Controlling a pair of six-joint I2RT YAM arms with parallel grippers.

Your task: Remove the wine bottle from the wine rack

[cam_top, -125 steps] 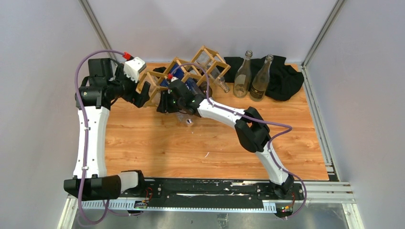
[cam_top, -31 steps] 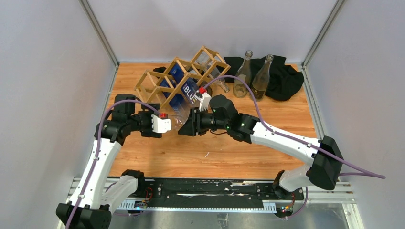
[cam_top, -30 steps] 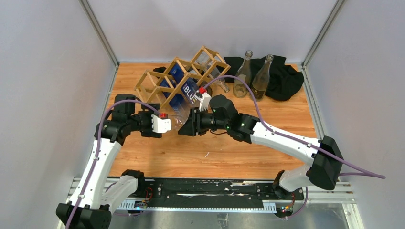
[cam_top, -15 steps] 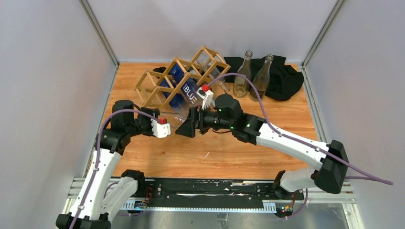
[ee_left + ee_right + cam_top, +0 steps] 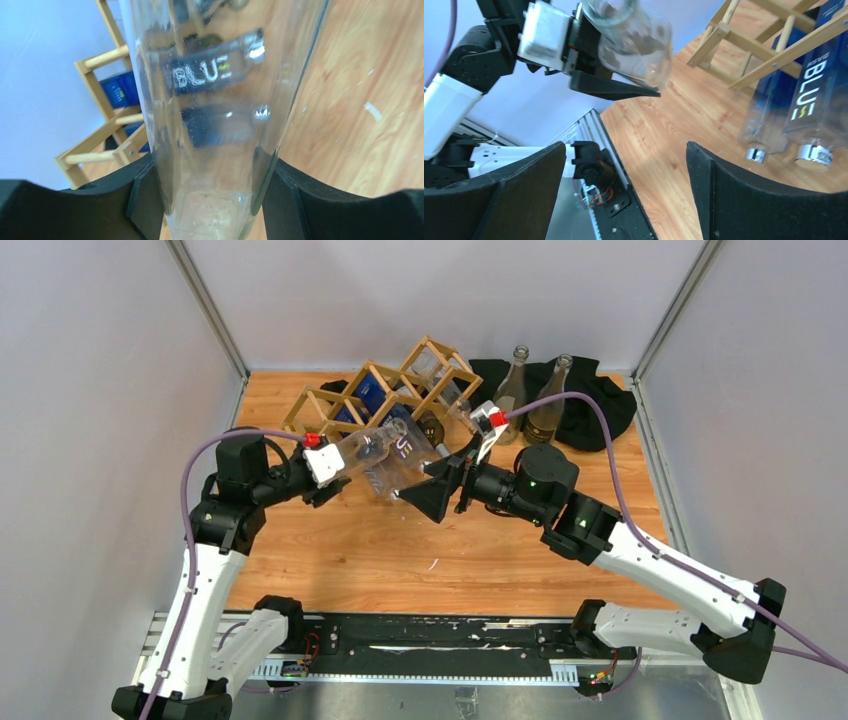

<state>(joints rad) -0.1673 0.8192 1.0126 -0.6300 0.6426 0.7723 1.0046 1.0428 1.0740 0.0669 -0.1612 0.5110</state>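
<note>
- The wine bottle (image 5: 639, 40) is in the air over the left half of the tabletop, just on the near side of the wine rack (image 5: 106, 56). It looks clear of the sticks to me.
- The left fingers (image 5: 145, 200) are clamped on its wide body, with the neck end sticking out away from the wrist.
- The right fingers (image 5: 519, 200) are spread wide with nothing in them, facing the bottle from the middle of the tabletop.
- My read is that the pull-out is basically done, and what's left is moving the bottle away and parking it.
- Glass gripped on the wide body is slippery and the neck end hangs out, so I'd go slow with no wrist flicks.
- I'd swing toward the near edge, away from the rack, since the blue-labelled bottles (image 5: 811, 100) poke out of the cells close by.
- If the right arm is meant to help, it should close around the neck before the left one lets go.
- Hard to see: in the left wrist view the bottle fills the frame, and its mouth is cut off at the top.
- I can't tell if the "BLUE" lettering is on this bottle or showing through from behind.
- From above, the left fingers are partly in view beside the bottle.
</note>
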